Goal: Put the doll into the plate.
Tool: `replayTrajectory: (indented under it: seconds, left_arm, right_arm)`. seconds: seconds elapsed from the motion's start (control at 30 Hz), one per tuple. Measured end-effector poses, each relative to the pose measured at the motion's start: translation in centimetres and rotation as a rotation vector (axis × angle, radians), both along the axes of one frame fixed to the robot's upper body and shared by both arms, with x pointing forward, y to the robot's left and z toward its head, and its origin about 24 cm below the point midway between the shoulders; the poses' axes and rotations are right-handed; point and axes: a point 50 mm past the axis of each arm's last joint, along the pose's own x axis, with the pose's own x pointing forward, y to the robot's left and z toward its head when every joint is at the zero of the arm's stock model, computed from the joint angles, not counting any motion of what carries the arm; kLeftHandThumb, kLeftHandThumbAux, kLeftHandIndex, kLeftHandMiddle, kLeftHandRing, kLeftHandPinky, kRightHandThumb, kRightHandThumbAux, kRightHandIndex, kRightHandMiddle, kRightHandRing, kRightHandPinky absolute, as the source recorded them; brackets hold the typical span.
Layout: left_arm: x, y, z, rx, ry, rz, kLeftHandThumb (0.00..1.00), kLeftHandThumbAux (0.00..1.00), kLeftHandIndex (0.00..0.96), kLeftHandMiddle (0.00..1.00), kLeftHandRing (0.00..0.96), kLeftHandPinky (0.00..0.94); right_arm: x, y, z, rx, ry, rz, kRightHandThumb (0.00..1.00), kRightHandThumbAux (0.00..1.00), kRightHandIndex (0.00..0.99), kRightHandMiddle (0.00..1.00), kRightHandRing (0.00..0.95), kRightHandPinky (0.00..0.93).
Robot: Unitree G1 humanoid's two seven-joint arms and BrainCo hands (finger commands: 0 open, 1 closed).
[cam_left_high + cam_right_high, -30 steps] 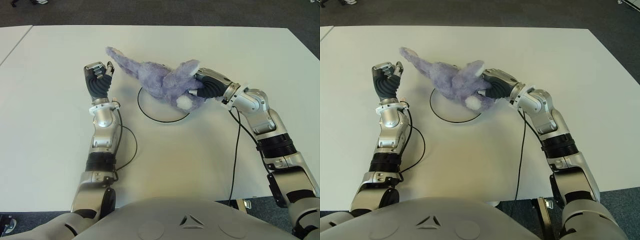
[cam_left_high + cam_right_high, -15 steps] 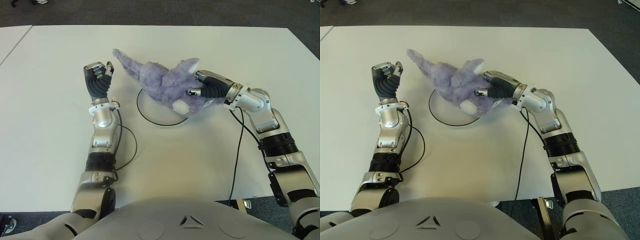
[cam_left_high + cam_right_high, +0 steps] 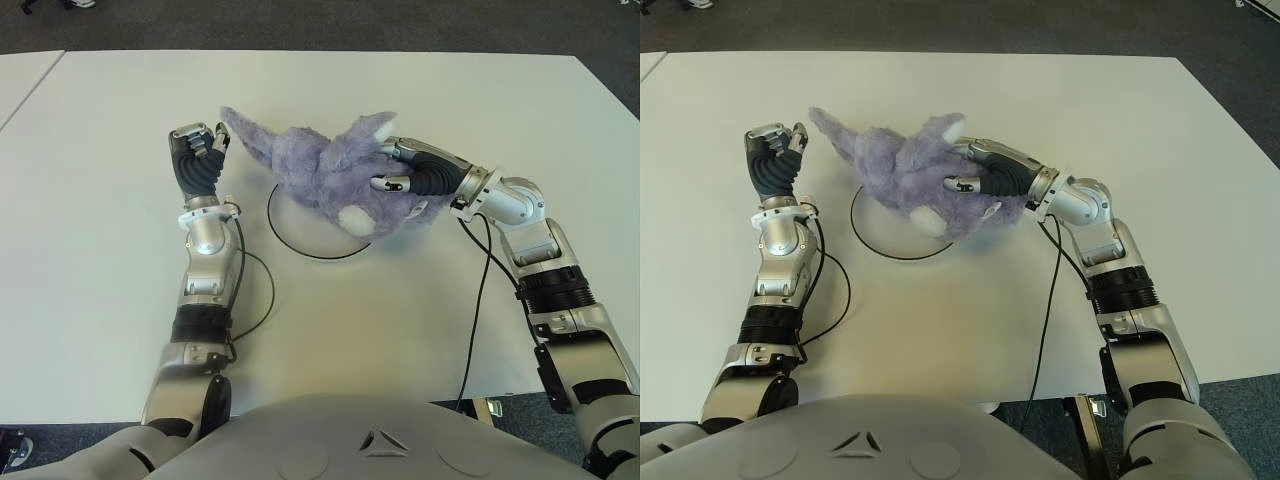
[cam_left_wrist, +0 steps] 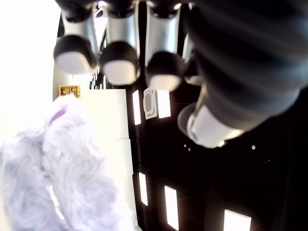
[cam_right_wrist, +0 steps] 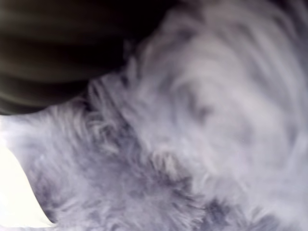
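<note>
A fluffy purple doll [image 3: 320, 170] with a white patch hangs over the far right part of the plate [image 3: 300, 228]. The plate is white with a thin black rim and lies on the white table. My right hand [image 3: 408, 176] is shut on the doll's right side, its fingers sunk in the fur; the right wrist view is filled with purple fur [image 5: 192, 120]. My left hand [image 3: 197, 160] stands upright to the left of the doll's ears, its fingers [image 4: 115, 62] curled on nothing. The doll [image 4: 62, 168] also shows in the left wrist view.
The white table [image 3: 400, 330] spreads wide around the plate. Black cables [image 3: 478, 300] run along both forearms down to the near edge. Dark floor [image 3: 300, 25] lies beyond the far edge.
My right hand has turned the doll and pulled it a little rightward and lower, so its body covers more of the plate's right side. The plate has slid slightly left. The left hand is unchanged.
</note>
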Motion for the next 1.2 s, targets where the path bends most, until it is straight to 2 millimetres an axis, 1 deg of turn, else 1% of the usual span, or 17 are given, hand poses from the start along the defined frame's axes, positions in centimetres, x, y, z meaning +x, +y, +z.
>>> replayTrajectory:
  seconds: [0.37,0.87,1.2]
  left_arm:
    - [0.03,-0.23,0.03,0.003,-0.003,-0.016,0.503,0.784,0.843,0.902,0.906,0.901]
    - [0.00,-0.33,0.10,0.006,-0.016,-0.020,0.539,0.768,0.844,0.903,0.909,0.905]
    - [0.01,-0.37,0.11,0.007,-0.016,-0.021,0.541,0.766,0.844,0.902,0.907,0.904]
  right_arm:
    - [-0.05,-0.45,0.16,0.039,-0.004,-0.017,0.546,0.151,0.000,0.000,0.000,0.000]
    - [-0.05,-0.66,0.23,0.046,-0.009,-0.028,0.558,0.144,0.000,0.000,0.000,0.000]
    - [-0.01,-0.80,0.32,0.054,-0.016,-0.037,0.570,0.143,0.000,0.000,0.000,0.000]
